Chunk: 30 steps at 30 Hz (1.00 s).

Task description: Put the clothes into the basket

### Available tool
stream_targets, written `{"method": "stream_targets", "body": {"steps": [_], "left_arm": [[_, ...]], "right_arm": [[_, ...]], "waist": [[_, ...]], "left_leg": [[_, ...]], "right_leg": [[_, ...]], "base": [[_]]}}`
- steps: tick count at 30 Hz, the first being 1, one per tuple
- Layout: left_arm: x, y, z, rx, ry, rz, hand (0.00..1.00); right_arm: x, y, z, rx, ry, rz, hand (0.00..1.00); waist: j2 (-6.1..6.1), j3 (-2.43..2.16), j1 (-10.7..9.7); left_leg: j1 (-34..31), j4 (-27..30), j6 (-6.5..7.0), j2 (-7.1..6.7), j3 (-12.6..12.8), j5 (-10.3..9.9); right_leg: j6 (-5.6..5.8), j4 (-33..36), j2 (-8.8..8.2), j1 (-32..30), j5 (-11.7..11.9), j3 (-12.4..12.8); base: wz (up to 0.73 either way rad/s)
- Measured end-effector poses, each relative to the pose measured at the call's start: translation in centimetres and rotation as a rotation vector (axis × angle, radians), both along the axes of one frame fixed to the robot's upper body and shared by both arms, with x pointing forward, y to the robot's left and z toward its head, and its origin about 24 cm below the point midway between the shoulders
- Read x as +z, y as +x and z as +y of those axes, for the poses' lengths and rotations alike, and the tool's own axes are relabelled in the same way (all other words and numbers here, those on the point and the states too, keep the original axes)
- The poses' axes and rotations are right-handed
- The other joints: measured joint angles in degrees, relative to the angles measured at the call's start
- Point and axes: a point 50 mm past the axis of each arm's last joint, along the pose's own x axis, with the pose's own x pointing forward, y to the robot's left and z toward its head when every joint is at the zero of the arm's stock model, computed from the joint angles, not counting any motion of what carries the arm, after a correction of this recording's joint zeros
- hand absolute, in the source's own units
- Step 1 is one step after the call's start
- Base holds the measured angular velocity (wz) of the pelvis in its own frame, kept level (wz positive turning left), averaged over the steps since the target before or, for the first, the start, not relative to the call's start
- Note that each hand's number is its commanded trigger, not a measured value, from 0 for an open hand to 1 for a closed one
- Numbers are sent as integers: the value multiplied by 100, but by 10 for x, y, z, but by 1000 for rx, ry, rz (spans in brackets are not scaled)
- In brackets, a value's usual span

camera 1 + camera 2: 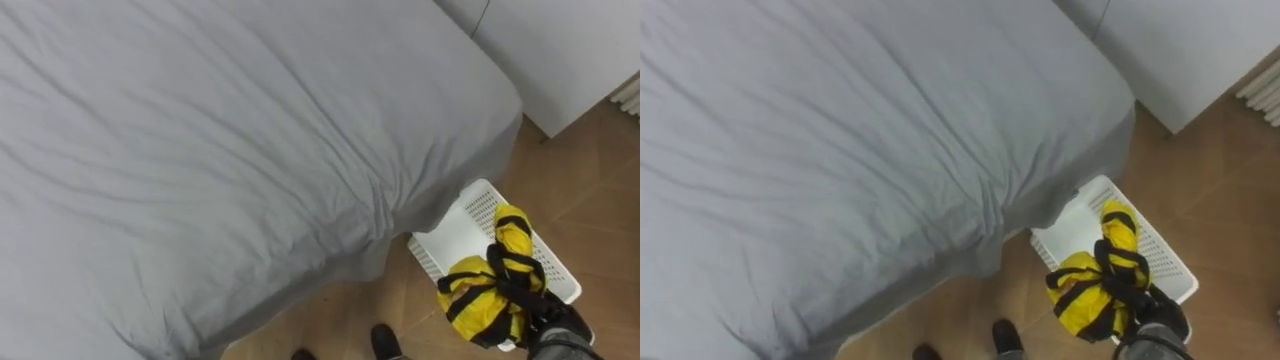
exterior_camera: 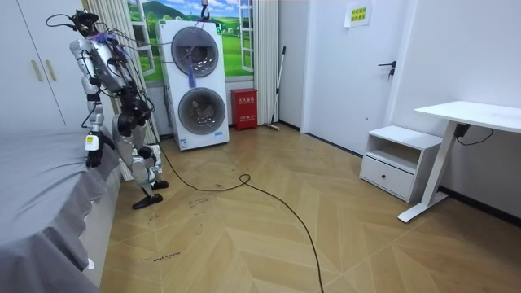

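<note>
A yellow garment with black stripes [image 1: 488,292] [image 1: 1085,288] hangs bunched from my right hand [image 1: 548,318] [image 1: 1145,305], which is shut on its cloth. It hangs just above the near end of a white slotted basket [image 1: 455,232] [image 1: 1072,225]. That basket stands on the wooden floor at the corner of the bed, to my right. In the room view I stand facing the bed, and my left hand [image 2: 94,156] hangs low beside the mattress edge.
The bed with its grey sheet [image 1: 200,150] spreads before me, its corner overhanging the basket. A white wardrobe [image 1: 560,50] stands beyond the basket. Stacked washing machines [image 2: 199,81], a bedside cabinet [image 2: 399,159] and a white desk [image 2: 472,114] stand farther off.
</note>
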Motion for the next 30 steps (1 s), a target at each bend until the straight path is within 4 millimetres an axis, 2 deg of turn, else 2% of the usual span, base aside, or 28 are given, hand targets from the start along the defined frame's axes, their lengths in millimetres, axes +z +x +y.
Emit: {"method": "stream_targets", "body": {"steps": [7, 8, 9, 15, 19, 30], "left_arm": [[1, 5, -3, 17, -17, -15, 0], [1, 6, -4, 22, -23, -19, 0], [1, 7, -6, 21, -27, -26, 0], [1, 8, -11, 36, -48, -36, 0], [1, 9, -13, 34, -54, -52, 0], [0, 4, -13, 18, -53, -64, 0]], "right_arm": [[3, 1, -6, -36, -7, -7, 100], [3, -1, -7, -42, -11, -2, 38], [5, 0, -9, -45, -15, -4, 0], [11, 4, -16, -120, -29, -14, 0], [20, 10, -25, -160, -53, -29, 0], [33, 11, -42, -219, -129, -55, 0]], "waist": [[38, 1, 68], [41, 1, 65], [38, 3, 70], [26, 11, 74], [23, 13, 91], [39, 2, 92]], "left_leg": [[-45, -55, 2, -29, -9, 45], [-45, -56, 7, -45, -29, 49], [-55, -62, 14, -69, -31, 53], [-68, -65, 46, -187, -59, 71], [-121, -74, 56, -235, -93, 76], [-238, -55, 60, -245, -90, 78]], "right_leg": [[-11, 29, -35, -87, -23, -84], [-6, 34, -53, -105, -51, -111], [3, 102, -77, -166, -89, -119], [37, 426, -167, -313, -259, -63], [53, 459, -187, -404, -277, -19], [63, 526, -183, -515, -275, 20]], "base": [[2], [13], [12], [4], [-1], [-2]]}}
